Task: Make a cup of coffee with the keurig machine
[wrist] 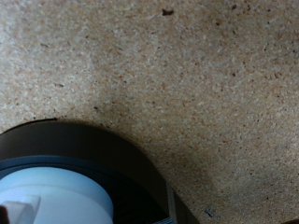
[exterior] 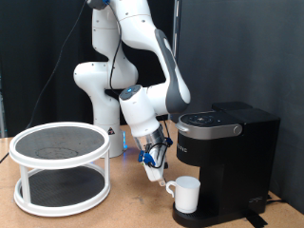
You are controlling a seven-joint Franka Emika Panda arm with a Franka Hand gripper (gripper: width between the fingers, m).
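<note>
Hovering just beside the keurig machine [exterior: 223,161], on the side toward the exterior view's left, the gripper [exterior: 154,175] hangs low over the bench [exterior: 123,211] with its fingers [exterior: 152,172] pointed down and tilted a little toward the machine. Whether the fingers stand wide or narrow cannot be told from either view, and nothing shows between them. The cup [exterior: 185,194] sits upright on the machine's low drip tray [exterior: 204,218], under the overhanging brew head, with its handle turned toward the exterior view's left, close to the fingertips though contact cannot be made out. The machine's rounded top lid [exterior: 211,120] lies down flat.

A white two-tier round rack [exterior: 60,164] stands on the bench well apart from the machine, toward the exterior view's left.

From the wrist view, speckled particleboard bench surface [wrist: 168,84] fills most of the picture, and part of the cup [wrist: 51,191], its white rim seen from above, sits on the curved black edge of the drip tray [wrist: 103,149].
</note>
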